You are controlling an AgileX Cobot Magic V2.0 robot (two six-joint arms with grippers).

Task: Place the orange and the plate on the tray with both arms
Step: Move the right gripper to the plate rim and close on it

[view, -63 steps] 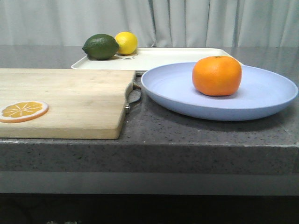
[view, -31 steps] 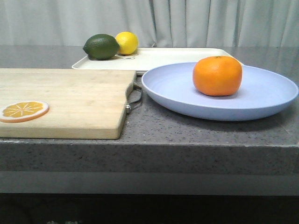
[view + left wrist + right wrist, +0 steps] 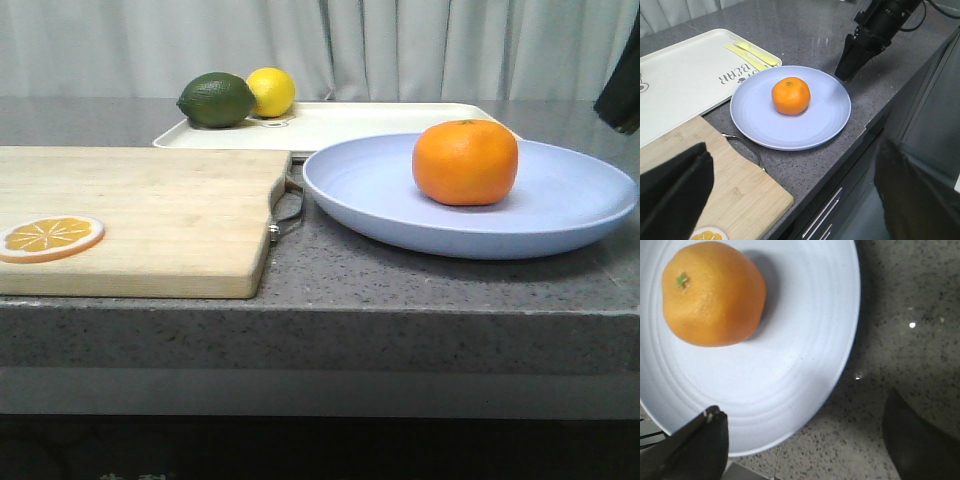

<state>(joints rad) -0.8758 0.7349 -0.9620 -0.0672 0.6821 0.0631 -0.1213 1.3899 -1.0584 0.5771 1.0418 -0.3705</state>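
Your right gripper [image 3: 805,437] has its fingers spread wide and holds nothing; one finger [image 3: 692,447] hangs over the plate's rim and the other over the dark speckled counter [image 3: 910,300] just beside the plate. In the left wrist view you see this same right gripper [image 3: 849,64] as a dark arm coming down close to the far edge of the plate, with its tips seeming near together from that angle. In the front view only a small dark part of it shows at the upper right edge.

Your left gripper [image 3: 790,195] is also spread apart and empty, and it hangs high above the counter's front edge, well apart from everything.

You find the orange [image 3: 465,162] sitting upright on the plate [image 3: 560,200], a little away from the plate's centre, with its stem mark on top. The plate rests on the counter, not on the tray [image 3: 380,118]. The tray lies just behind the plate; from the front the plate's far rim hides part of the tray's near edge, and you cannot tell if they touch.

On the tray's far left corner lie a dark green fruit [image 3: 215,99] and a lemon [image 3: 271,92], side by side. A wooden cutting board [image 3: 150,215] lies left of the plate, its metal handle [image 3: 287,205] close to the plate's rim, and an orange slice [image 3: 50,238] rests on the board.
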